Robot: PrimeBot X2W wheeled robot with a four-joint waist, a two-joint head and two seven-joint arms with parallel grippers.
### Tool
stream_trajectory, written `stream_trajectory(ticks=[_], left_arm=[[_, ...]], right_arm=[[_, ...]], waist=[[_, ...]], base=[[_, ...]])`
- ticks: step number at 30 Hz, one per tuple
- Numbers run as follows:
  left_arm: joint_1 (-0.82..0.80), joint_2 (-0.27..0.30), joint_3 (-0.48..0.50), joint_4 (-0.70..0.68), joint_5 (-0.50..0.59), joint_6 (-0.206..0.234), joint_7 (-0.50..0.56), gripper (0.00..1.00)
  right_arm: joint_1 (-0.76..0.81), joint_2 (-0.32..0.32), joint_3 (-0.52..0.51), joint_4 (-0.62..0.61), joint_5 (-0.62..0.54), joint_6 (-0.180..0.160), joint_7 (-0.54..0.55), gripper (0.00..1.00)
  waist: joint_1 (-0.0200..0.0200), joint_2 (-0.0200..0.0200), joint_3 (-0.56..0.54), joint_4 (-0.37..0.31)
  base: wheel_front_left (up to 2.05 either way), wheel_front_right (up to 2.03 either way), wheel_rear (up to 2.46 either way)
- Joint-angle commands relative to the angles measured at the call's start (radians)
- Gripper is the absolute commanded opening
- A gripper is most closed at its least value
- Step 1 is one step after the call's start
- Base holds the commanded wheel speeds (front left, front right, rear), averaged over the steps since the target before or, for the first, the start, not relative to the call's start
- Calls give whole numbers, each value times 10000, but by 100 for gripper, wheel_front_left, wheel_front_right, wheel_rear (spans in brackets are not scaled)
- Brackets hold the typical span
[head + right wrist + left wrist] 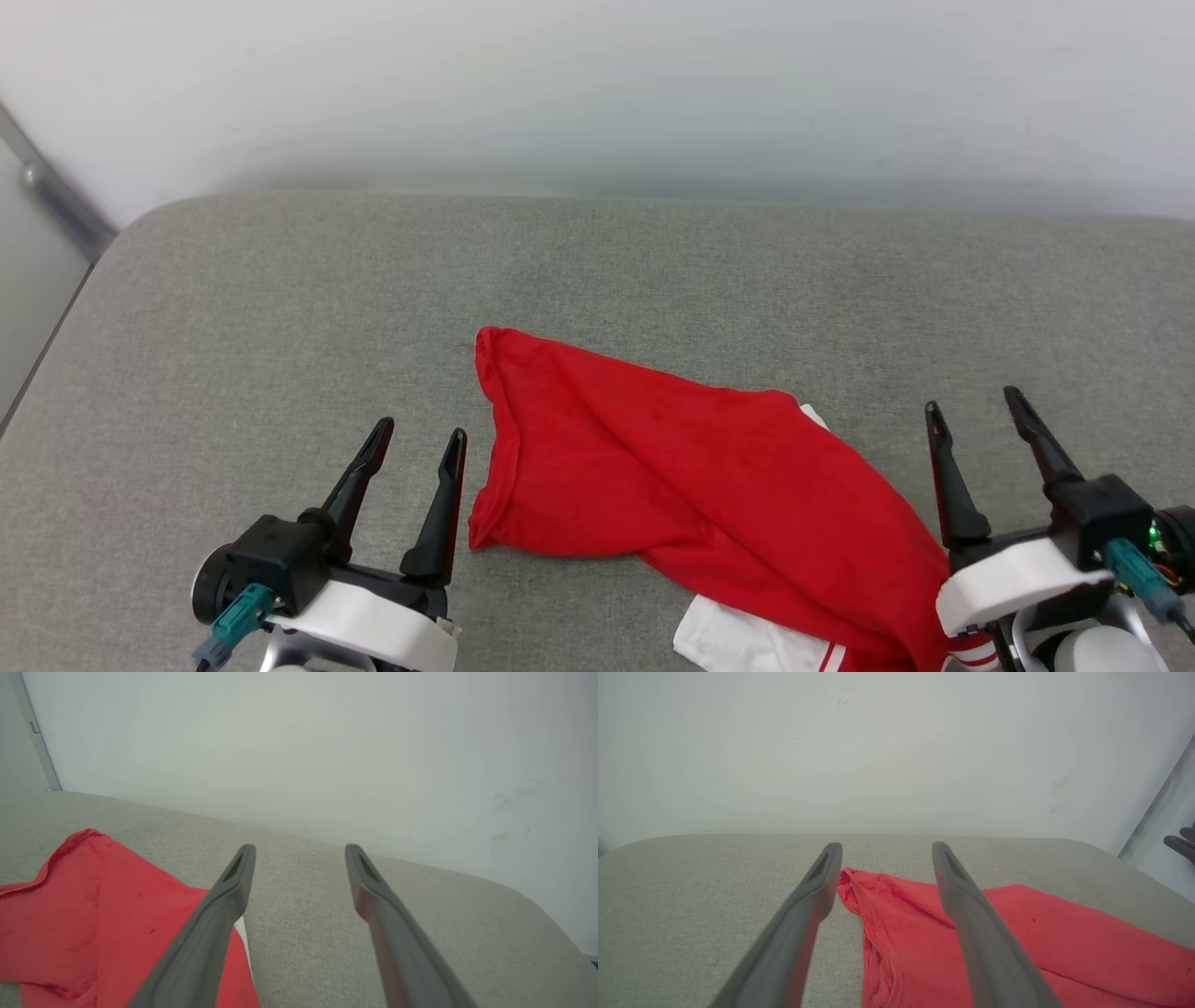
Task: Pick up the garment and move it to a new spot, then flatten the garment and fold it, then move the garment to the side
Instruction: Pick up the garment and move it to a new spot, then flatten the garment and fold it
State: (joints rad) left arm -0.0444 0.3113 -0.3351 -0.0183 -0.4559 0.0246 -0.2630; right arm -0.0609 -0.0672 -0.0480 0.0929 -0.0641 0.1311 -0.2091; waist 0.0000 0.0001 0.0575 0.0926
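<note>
Well, the garment [691,476] is lying crumpled on the grey padded surface [280,308]. It is stretching as a long red heap from about the middle of the surface down toward the robot's right side. Its hemmed red edge is facing the robot's left. A white sleeve [738,639] with red stripes is poking out from under the red cloth at the near edge, and a small bit of white is peeking out on the far side of the heap.

The left gripper [420,429] is hovering just beside that hemmed edge, with its two dark fingers standing wide apart and gripping nothing. Seen from its own wrist, the hem is showing in the gap between the fingers, though I cannot tell whether either finger is touching the cloth.

The right gripper [972,400] is sitting at the garment's other end, its fingers likewise spread and empty. From its wrist, the red cloth is lying off to one side of the fingers, with bare grey fabric showing between them. A pale wall [597,84] is rising behind the surface.
</note>
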Motion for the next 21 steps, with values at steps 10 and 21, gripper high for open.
stream_trajectory(ticks=[10, 21], left_arm=[[-272, -646, 438, 266, 644, -718, -26, 100], [-872, -1361, 533, 729, 1130, -1277, -25, 100]], right_arm=[[-1729, -2518, 2321, -531, 2830, -5, 5747, 100], [-4157, -3684, 3596, 406, 4865, -7, 11916, 100]], waist=[[0, -1, 730, 483], [0, -1, 1635, 1606]], base=[[0, 0, 0], [0, 0, 0]])
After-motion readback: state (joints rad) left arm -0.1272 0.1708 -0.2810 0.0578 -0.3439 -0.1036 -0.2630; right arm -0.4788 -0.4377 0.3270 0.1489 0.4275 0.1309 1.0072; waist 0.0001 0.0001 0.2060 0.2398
